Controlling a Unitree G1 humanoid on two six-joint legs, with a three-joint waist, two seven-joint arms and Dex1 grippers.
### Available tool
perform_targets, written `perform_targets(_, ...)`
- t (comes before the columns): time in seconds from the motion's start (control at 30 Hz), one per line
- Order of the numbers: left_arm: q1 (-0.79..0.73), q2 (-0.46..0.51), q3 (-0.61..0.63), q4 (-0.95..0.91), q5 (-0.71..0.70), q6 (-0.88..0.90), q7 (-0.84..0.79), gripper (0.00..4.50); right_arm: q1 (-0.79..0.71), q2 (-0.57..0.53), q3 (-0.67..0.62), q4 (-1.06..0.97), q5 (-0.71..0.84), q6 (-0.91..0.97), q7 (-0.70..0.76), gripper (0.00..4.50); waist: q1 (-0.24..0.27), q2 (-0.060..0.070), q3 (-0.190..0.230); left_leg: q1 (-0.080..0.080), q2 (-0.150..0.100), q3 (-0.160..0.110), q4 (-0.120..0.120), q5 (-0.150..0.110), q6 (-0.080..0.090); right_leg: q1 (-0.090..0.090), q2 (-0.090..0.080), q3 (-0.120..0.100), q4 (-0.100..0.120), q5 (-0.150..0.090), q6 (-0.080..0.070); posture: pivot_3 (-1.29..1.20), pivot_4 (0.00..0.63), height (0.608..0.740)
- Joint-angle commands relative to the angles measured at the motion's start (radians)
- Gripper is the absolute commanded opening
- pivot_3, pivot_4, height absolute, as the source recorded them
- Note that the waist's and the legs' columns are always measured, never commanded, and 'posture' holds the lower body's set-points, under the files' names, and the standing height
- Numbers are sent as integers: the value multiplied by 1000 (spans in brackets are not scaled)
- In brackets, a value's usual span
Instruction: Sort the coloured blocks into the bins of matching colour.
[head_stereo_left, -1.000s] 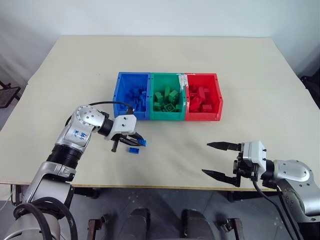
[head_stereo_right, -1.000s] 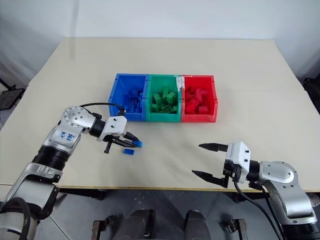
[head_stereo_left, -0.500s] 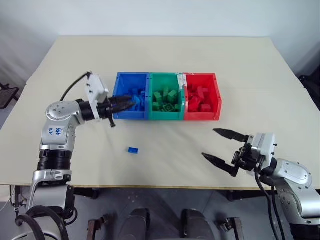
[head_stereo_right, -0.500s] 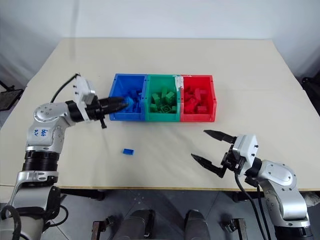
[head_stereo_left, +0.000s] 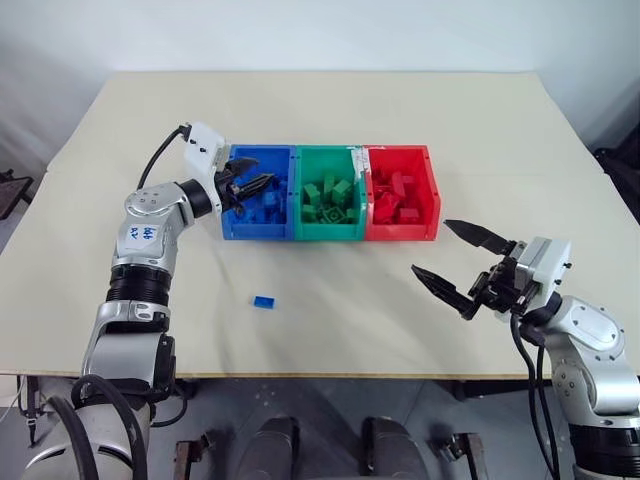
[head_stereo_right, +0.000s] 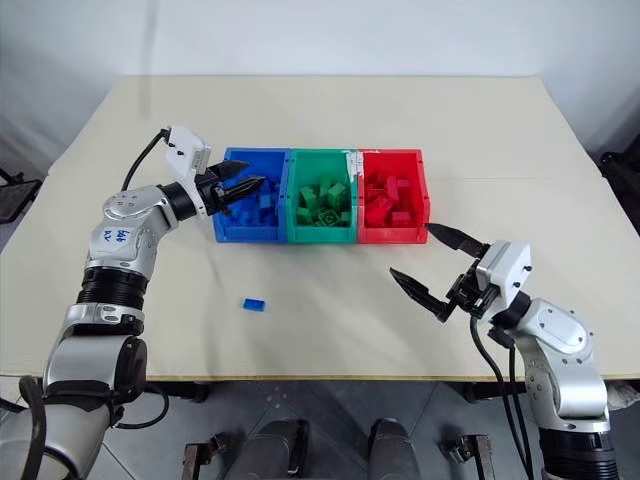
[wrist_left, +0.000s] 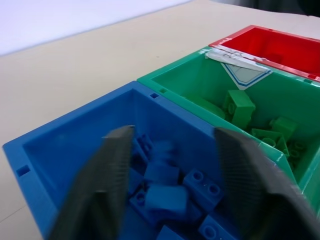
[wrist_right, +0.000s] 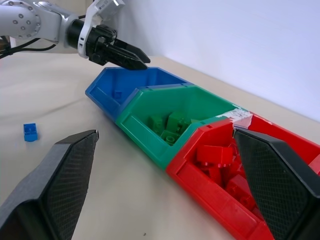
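A row of joined bins sits mid-table: blue bin (head_stereo_left: 262, 151), green bin (head_stereo_left: 330, 151), red bin (head_stereo_left: 400, 151), each holding several bricks of its own colour. My left gripper (head_stereo_left: 256, 186) hovers level over the blue bin's left part. It is open, and in the left wrist view nothing sits between its fingers (wrist_left: 107, 170), with blue bricks (wrist_left: 165, 195) lying in the bin below. One small blue block (head_stereo_left: 264, 301) lies alone on the table in front of the blue bin. My right gripper (head_stereo_left: 452, 262) hangs open and empty near the table's front right, apart from the red bin.
The beige table (head_stereo_left: 330, 100) has bare room behind the bins and on both sides. A white label (wrist_left: 242, 70) sticks on the wall between the green and red bins. The table's front edge (head_stereo_left: 330, 372) runs under my right arm.
My left gripper lifted a blue block from beside the loose one, carried it to the blue bin and opened over it. My right gripper rose slightly, staying open.
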Motion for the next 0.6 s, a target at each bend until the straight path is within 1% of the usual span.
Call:
perform_targets(0.03, 67, 85, 49, -116, -47, -45, -93, 4066, -25, -24, 3, 5, 21, 1, 45, 4500, -11, 0, 0, 0, 0, 0, 0, 0, 0, 0, 0, 0, 0, 0, 0, 0, 150, 740)
perform_targets(0.07, 108, 114, 73, -145, -68, -53, -125, 4338, -35, -29, 13, 14, 21, 3, 64, 4500, -15, 0, 0, 1, 0, 0, -1, 0, 0, -1, 0, 1, 0, 0, 0, 0, 150, 740)
perform_targets(0.17, 208, 173, 137, -210, -135, -80, -202, 4338, -57, -44, 39, 38, 21, 7, 119, 4500, -26, 0, 0, 1, 1, 0, -3, 0, 0, -2, 0, 1, 0, 0, 0, 0, 150, 740)
perform_targets(0.2, 267, 205, 174, -228, -163, -112, -254, 4338, -68, -50, 54, 48, 16, 6, 143, 4500, -27, 0, 0, 1, 1, 0, -3, 0, 0, -2, 0, 0, 0, 0, 0, 0, 150, 740)
perform_targets(0.27, 348, 249, 248, -244, -213, -93, -283, 4338, -85, -57, 77, 65, 13, 8, 182, 4500, -28, 0, 0, 1, 2, 0, -3, 0, 0, -1, 0, 1, 0, 0, 0, 0, 150, 740)
perform_targets(0.33, 465, 319, 303, -219, -198, -121, -302, 4426, -111, -60, 104, 88, 7, 3, 219, 4500, -29, 0, 0, 1, 3, -1, -3, 0, 0, -1, 0, 1, -1, 0, -1, 0, 150, 740)
perform_targets(0.4, 586, 367, 348, -224, -189, -168, -331, 4426, -131, -62, 123, 107, 7, 5, 253, 4500, -29, 0, 0, 1, 3, 0, -4, 0, 0, -1, 0, 1, -1, 0, -1, 0, 150, 740)
perform_targets(0.47, 685, 386, 383, -256, -207, -195, -370, 4426, -142, -67, 134, 120, 8, 7, 283, 4500, -26, 0, 0, 2, 4, 0, -5, 0, 0, -1, -1, 1, -2, 0, -1, 0, 150, 740)
perform_targets(0.6, 875, 372, 466, -369, -248, -233, -394, 4426, -157, -74, 157, 139, 8, 17, 331, 4500, -2, 0, 0, 2, 5, -2, -4, 0, 0, 0, -2, 1, -2, 0, -1, 0, 150, 740)
